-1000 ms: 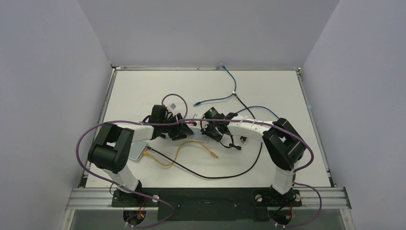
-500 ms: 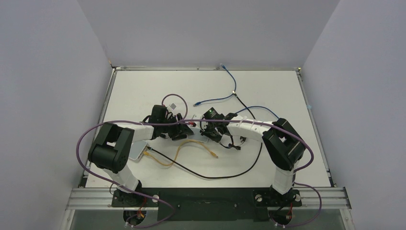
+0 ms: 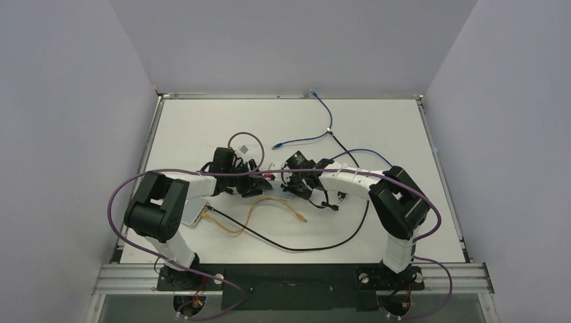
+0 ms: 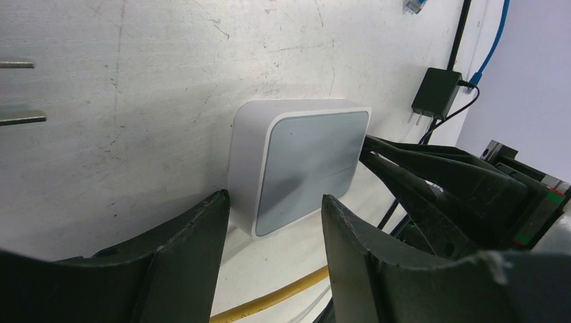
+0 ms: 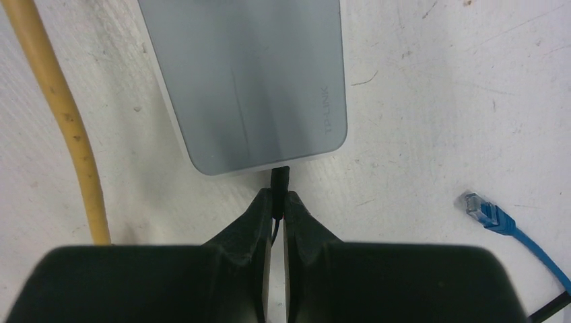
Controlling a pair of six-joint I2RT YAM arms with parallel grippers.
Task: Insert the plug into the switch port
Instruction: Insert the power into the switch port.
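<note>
White plastic with a pale grey top, the switch box [image 5: 249,81] is lying flat on the counter [image 5: 438,101] between the two arms. Its long axis is running straight away from the right wrist camera, in line with the right jaws. Those jaws are pinching almost shut on the small black plug [image 5: 279,180], which is pointing along that same axis and meeting the middle of the box's near narrow edge. The switch port itself is hiding below the rim of that edge, so how deep the plug is sitting cannot be told. The left wrist view is showing the box from another side, with the left jaws standing about half parted and holding nothing, their tips just beside the box's near corner; whether they are touching it is unclear. That view is also catching a black power adapter [image 4: 436,93] lying farther off, which the right wrist camera is missing. A yellow cable [image 5: 64,121] is running just beside one long side of the box, and a blue cable end [image 5: 498,219] is lying apart on the other side, neither crossing the plug's line. From above, the two wrists are hiding most of the box
</note>
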